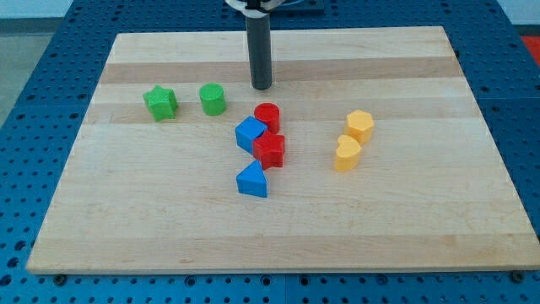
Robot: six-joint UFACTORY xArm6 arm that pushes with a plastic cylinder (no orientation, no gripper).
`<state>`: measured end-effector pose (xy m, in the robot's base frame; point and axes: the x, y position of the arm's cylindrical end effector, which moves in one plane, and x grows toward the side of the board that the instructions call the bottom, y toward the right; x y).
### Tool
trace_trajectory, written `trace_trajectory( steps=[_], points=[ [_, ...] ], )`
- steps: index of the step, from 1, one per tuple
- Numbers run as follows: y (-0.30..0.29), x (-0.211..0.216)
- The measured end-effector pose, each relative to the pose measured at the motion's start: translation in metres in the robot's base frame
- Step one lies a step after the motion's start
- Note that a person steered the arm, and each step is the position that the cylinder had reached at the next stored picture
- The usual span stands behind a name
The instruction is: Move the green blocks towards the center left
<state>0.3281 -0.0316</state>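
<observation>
No brand, label or writing can be read anywhere in the frame. At the bottom of the frame the near edge of the wooden board lies over a blue perforated table. The nearest block is a blue triangular block, just below centre. Above it sits a red star-shaped block, touching a blue cube on its left, and a red cylinder stands just above those two. To the right of centre, a yellow heart-shaped block touches a yellow hexagonal block behind it. In the upper left of the frame stand the two green blocks, near each other but apart: a green star on the left and an upright green cylinder to its right; neither shows a clear long axis or a facing direction. Farther back, my tip rests on the board, to the right of the green cylinder and just above the red cylinder, touching neither. The rod has no fingers and holds nothing.
</observation>
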Motion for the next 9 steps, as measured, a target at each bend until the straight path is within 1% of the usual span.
trace_trajectory(
  steps=[1, 3, 5, 6, 7, 8, 9],
  points=[
    [-0.004, 0.000],
    [-0.036, 0.006],
    [-0.070, 0.029],
    [-0.080, 0.033],
    [-0.087, 0.033],
    [-0.070, 0.040],
    [-0.070, 0.068]
  ],
)
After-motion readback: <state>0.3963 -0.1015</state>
